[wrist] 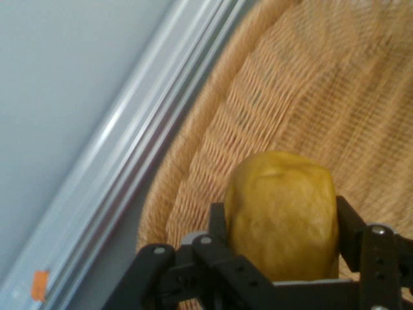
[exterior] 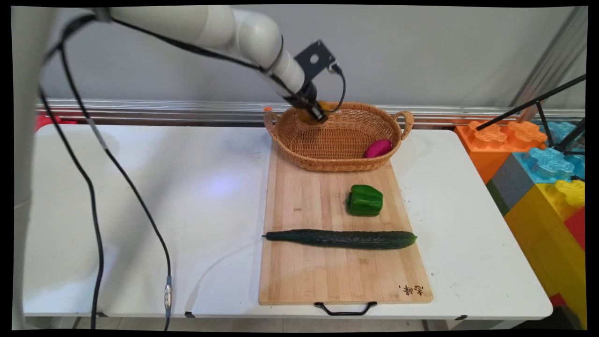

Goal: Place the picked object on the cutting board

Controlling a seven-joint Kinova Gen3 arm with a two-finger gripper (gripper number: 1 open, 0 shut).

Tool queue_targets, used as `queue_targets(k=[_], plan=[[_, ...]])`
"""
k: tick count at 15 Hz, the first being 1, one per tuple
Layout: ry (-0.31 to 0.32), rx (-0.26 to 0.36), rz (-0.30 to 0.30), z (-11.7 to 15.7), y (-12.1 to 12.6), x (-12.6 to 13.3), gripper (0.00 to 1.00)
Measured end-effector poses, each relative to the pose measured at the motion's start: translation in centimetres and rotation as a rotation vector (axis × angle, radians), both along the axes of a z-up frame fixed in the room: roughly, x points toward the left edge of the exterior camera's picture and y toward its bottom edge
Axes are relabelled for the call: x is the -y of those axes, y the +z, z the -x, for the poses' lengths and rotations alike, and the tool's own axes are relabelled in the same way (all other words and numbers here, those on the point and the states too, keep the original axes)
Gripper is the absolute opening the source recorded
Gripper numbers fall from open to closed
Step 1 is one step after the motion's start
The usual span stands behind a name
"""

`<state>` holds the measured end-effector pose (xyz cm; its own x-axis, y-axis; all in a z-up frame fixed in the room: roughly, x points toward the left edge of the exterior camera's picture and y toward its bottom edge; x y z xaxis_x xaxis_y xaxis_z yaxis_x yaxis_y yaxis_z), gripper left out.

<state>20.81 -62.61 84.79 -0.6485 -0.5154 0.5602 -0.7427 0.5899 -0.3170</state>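
The tool (wrist: 282,248) pinches a yellow fruit (wrist: 282,213) above the wicker basket (exterior: 299,147) — a pink item (exterior: 378,148) lies inside. The green pepper (exterior: 365,200) and cucumber (exterior: 340,238) lie on the cutting board (exterior: 304,271).

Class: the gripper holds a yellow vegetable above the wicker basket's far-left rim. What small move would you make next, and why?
Probably ease the gripper slightly inward and down over the basket floor. The yellow vegetable sits clamped right above the rim, so opening here risks it striking the edge. The bare weave left of the magenta vegetable offers room.
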Motion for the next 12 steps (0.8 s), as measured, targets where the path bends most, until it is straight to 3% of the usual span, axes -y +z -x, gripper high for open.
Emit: queue_targets(k=[5, 12], plan=[[-0.054, -0.046, -0.01, 1.6, 6.4, -4.0, 0.0], [-0.184, -0.096, -0.14, 2.9, 9.3, -10.4, 0.0]])
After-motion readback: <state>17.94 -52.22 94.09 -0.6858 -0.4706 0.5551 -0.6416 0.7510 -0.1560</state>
